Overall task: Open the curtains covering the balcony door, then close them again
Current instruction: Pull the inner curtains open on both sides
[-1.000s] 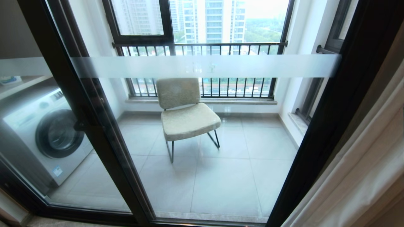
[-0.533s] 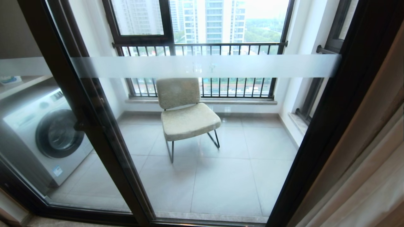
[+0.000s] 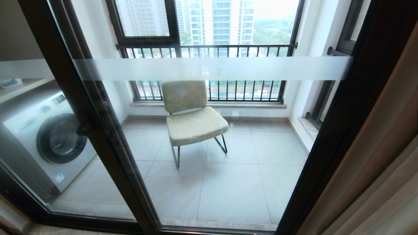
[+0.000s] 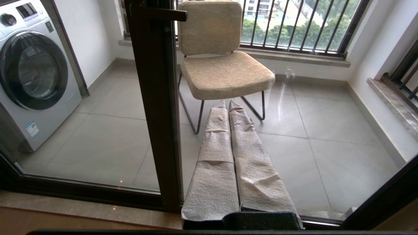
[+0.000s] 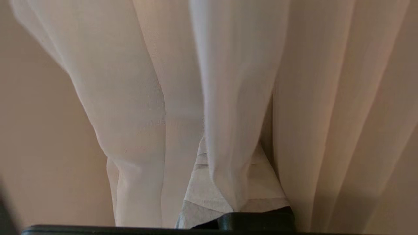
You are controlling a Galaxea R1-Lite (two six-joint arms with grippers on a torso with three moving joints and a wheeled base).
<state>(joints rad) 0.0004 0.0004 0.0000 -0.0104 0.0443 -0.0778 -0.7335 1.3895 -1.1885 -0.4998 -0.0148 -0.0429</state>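
The balcony door (image 3: 343, 107) is a clear pane in a black frame with a frosted band (image 3: 212, 68) across it. It stands uncovered. The curtains (image 3: 388, 189) are bunched at the far right edge of the head view. Neither gripper shows in that view. In the right wrist view my right gripper (image 5: 232, 147) is buried in the folds. A white sheer fold (image 5: 238, 98) runs down between its cloth-wrapped fingers (image 5: 196, 192), and beige drapes (image 5: 326, 98) hang beside it. My left gripper (image 4: 227, 102) is shut and empty, and it points at the glass, toward the chair.
Behind the glass a beige chair (image 3: 192, 120) stands on the tiled balcony floor, with a washing machine (image 3: 49, 140) to the left. A window with black railing bars (image 3: 209, 49) lies beyond. A black handle (image 3: 88, 127) sits on the door's middle frame.
The curtains at the right edge of the head view have slid further right, so less white cloth shows there. The left arm has not moved.
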